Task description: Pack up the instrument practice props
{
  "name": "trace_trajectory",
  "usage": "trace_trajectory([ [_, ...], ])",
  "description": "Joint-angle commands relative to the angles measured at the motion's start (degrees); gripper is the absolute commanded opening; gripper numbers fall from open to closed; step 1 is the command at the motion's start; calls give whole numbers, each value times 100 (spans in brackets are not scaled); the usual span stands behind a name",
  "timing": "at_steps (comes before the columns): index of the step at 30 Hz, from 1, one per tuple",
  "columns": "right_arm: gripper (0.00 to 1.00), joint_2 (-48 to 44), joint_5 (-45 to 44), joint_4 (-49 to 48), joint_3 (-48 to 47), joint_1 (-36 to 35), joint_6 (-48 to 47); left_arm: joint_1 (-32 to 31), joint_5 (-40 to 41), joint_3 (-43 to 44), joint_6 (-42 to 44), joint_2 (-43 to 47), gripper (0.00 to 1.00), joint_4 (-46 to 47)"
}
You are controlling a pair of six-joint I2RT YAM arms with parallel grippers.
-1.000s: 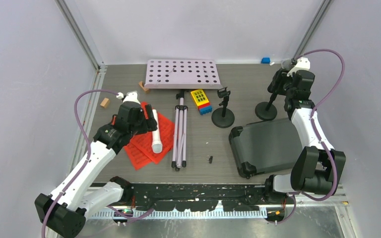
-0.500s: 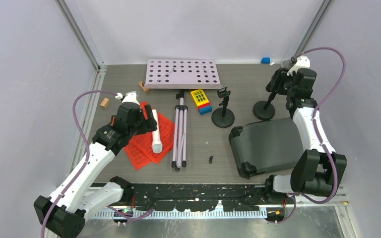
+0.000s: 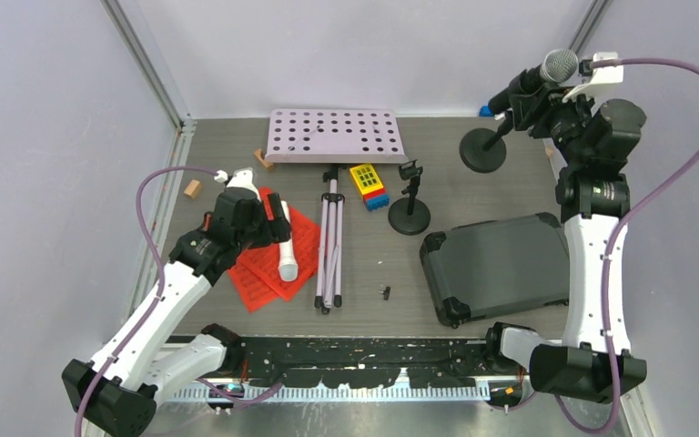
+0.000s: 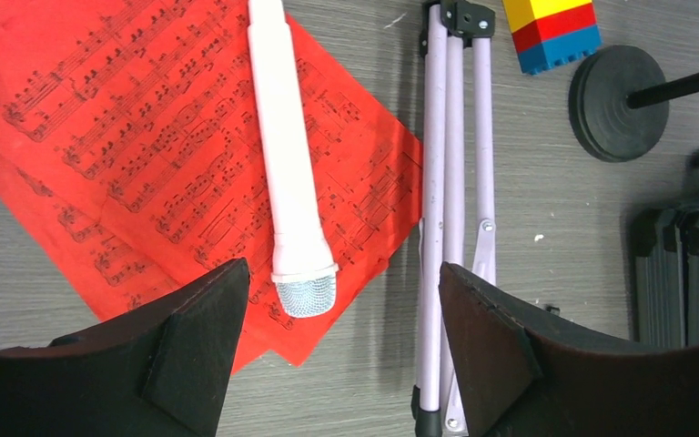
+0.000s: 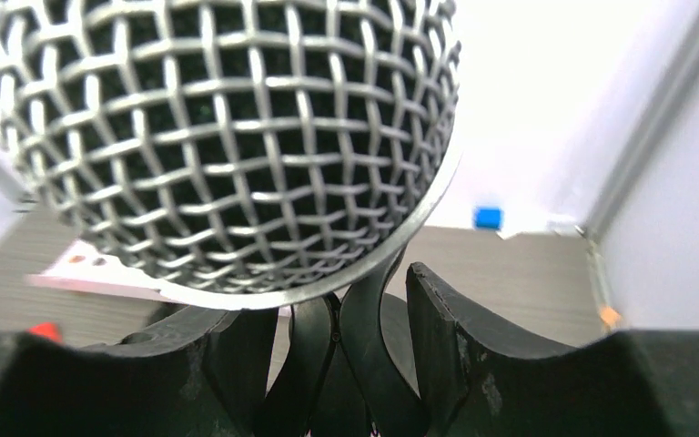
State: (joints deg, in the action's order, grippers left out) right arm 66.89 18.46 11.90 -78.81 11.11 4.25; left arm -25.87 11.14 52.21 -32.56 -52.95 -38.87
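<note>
From the top view, my right gripper [image 3: 530, 96] has risen to the 1 o'clock corner. It is pinching the black grey-headed microphone [image 3: 548, 71], and the mic holder [image 3: 482, 150] hangs from it, its round base off the table. A second ago that base stood just past the hard case [image 3: 496, 269]. I judge this pair is ready to carry to the case at 4 o'clock.

My left gripper [image 3: 278, 217] has stayed at 9 o'clock.

In my left wrist view, my left gripper [image 4: 341, 305] is spread wide over the white microphone [image 4: 284, 164], not touching it. It lies on the red sheet-music pages [image 4: 127, 164], head toward 6 o'clock.

In my right wrist view, the microphone's mesh head [image 5: 218, 137] fills the frame, and my fingers [image 5: 455, 346] are clamped below it.
</note>
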Motion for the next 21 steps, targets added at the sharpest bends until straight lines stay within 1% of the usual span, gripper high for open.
trace_trajectory([
  [1, 6, -552, 1713, -751, -471, 6, 999, 20, -371, 255, 32, -33, 79, 84],
  [2, 6, -666, 1902, -803, -452, 5, 1126, 20, -406, 269, 40, -43, 79, 84],
  [5, 6, -892, 2831, -920, -333, 5, 1565, 20, -458, 294, 47, -53, 79, 114],
  [7, 6, -1056, 3360, -849, -307, 5, 1639, 20, -482, 299, 52, -59, 79, 129],
  [12, 6, -1520, 3870, -774, -282, -44, 1722, 20, -611, 281, -13, -123, 79, 173],
  [14, 6, -1556, 4042, -834, -365, -58, 2039, 20, -674, 268, -36, -137, 79, 186],
  [15, 5, -1552, 4142, -1015, -379, -81, 2165, 20, -686, 264, -46, -138, 79, 195],
  [16, 5, -1551, 4193, -1186, -358, -95, 2510, 20, -691, 256, -55, -135, 79, 193],
  [19, 3, -1551, 4340, -2189, -63, -227, 3230, 20, -685, 254, -63, -108, 79, 196],
  [21, 3, -1537, 4346, -2380, 118, -354, 3450, 20, -693, 278, -63, -101, 79, 196],
])
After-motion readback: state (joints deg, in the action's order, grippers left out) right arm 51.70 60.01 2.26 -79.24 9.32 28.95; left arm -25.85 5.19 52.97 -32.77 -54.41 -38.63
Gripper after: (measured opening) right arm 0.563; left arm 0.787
